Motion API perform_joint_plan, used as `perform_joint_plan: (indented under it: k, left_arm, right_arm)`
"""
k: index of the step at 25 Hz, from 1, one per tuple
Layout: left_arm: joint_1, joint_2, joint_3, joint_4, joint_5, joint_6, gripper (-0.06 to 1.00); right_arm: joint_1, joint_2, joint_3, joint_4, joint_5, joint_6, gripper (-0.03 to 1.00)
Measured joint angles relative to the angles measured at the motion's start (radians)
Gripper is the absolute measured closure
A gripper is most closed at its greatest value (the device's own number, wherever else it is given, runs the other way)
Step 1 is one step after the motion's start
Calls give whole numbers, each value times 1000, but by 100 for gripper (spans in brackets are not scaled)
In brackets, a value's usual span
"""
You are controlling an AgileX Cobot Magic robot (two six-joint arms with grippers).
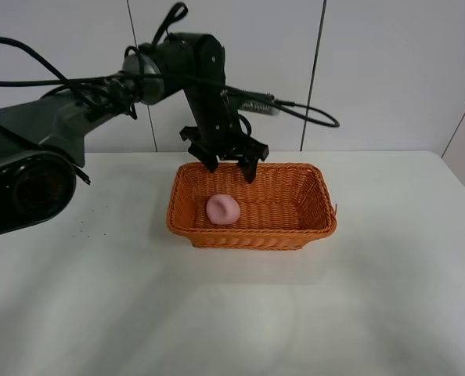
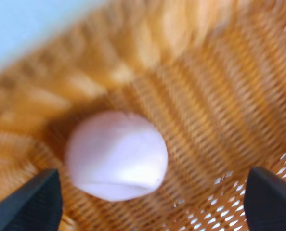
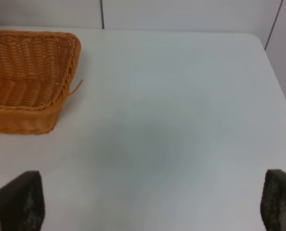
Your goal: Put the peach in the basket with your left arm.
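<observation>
The pale pink peach (image 1: pixel 222 209) lies on the floor of the orange wicker basket (image 1: pixel 311 188), in its left half. My left gripper (image 1: pixel 232 166) hangs open and empty over the basket's back left rim, above the peach and apart from it. In the left wrist view the peach (image 2: pixel 116 155) rests on the basket's weave (image 2: pixel 215 96) between my two spread fingertips (image 2: pixel 34 204). My right gripper (image 3: pixel 152 204) is open and empty over bare table, with the basket's right end (image 3: pixel 68 62) off to one side.
The white table (image 1: pixel 232 313) carries only the basket. Its far edge meets a white panelled wall (image 1: pixel 373 70). A stray wicker strand (image 3: pixel 76 87) sticks out of the basket's right corner.
</observation>
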Motion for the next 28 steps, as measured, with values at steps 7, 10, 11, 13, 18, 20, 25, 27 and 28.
perform_joint_plan:
  k: [7,10,11,13,18,20,25,27,28]
  left_arm:
    - [101,-46,-24,64,0,4,15]
    - [168,-45,-24,89,0,18,15]
    - [196,-45,-24,91,0,24,15]
    - [256,-45,-23,91,0,39,15]
    - [413,-45,-5,92,0,50,15]
    - [479,-45,-1,81,0,50,15]
    - [561,-45,0,58,0,57,16]
    - [563,-49,9,53,0,57,16]
    - [563,-55,18,48,0,58,16]
  right_arm:
    - [0,0,0,0,0,0,27]
    - [0,0,0,0,0,0,27]
    - [0,0,0,0,0,0,27]
    - [0,0,0,0,0,0,27]
    - [0,0,0,0,0,0,27]
    - [0,0,0,0,0,0,27]
    - [0,0,0,0,0,0,27]
    - [0,0,0,0,0,0,27]
    - [0,0,0,0,0,0,27]
